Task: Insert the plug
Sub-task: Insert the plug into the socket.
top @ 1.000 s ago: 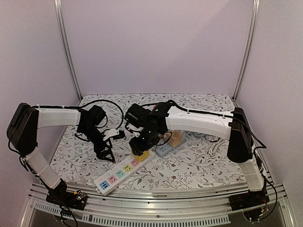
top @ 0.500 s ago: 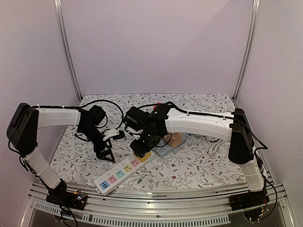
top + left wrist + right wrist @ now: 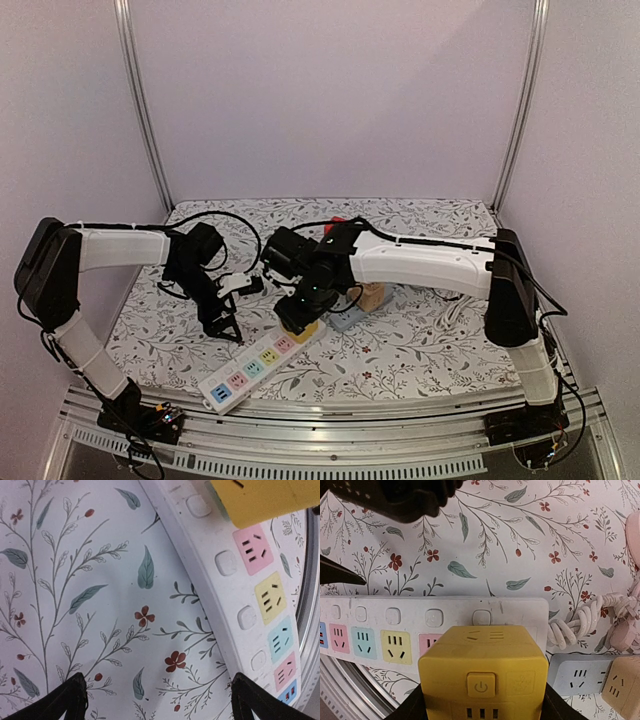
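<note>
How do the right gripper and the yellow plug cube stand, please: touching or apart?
Touching. The right wrist view shows the right gripper closed on the yellow plug cube, its jaws flush against both sides with no gap.

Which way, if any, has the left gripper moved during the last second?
No, it has not moved: the left gripper stays at the same spot left of the power strip.

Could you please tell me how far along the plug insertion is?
Done: the right claw grips the yellow cube plug. In hand: it sits over the end of the long white power strip; seating unclear. Remaining: press home, release. The open left claw hovers nearby.
</note>
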You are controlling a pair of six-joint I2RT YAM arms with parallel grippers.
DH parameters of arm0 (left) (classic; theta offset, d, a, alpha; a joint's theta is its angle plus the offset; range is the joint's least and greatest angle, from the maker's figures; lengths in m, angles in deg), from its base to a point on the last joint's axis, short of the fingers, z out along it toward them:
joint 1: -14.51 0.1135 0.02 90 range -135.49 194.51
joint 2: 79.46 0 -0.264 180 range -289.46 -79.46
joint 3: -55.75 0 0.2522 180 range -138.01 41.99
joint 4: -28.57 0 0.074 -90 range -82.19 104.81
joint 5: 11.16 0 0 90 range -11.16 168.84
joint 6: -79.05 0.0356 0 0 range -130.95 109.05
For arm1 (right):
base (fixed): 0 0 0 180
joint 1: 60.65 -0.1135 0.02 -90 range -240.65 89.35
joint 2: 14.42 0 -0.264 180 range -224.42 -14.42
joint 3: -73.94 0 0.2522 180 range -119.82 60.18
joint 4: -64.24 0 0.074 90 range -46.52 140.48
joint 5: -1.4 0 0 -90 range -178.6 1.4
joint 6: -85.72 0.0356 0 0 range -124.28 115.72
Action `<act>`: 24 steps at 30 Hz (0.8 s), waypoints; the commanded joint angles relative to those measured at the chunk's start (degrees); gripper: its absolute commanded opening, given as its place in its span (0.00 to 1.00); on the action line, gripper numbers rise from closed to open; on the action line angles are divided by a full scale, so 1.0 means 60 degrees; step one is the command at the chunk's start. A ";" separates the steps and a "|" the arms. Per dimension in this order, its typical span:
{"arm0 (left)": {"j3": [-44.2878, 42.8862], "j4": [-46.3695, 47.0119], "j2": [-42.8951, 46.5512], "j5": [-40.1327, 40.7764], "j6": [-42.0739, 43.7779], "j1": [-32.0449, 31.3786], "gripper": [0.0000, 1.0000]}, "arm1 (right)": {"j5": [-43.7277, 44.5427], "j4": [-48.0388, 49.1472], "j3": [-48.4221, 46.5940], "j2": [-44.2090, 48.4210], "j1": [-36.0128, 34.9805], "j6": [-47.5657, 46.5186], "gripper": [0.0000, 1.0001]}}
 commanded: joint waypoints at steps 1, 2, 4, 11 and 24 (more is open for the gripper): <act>0.0004 0.0068 -0.0176 0.0011 0.0049 -0.0114 0.99 | -0.0340 0.0426 0.0346 0.0238 -0.0087 0.0209 0.00; 0.0001 0.0066 -0.0182 0.0013 0.0049 -0.0112 1.00 | -0.0360 0.0482 0.0390 0.0287 -0.0093 0.0215 0.00; 0.0000 0.0068 -0.0189 0.0015 0.0037 -0.0115 0.99 | -0.0325 0.0569 0.0470 0.0341 -0.0092 0.0215 0.00; 0.0013 0.0078 -0.0195 0.0015 0.0037 -0.0115 0.99 | 0.0413 0.0629 0.0570 0.0585 -0.0454 -0.0382 0.00; 0.0055 0.0071 -0.0244 -0.0022 0.0065 -0.0117 0.99 | 0.0619 0.1233 0.0958 0.1163 -0.0435 -0.0446 0.00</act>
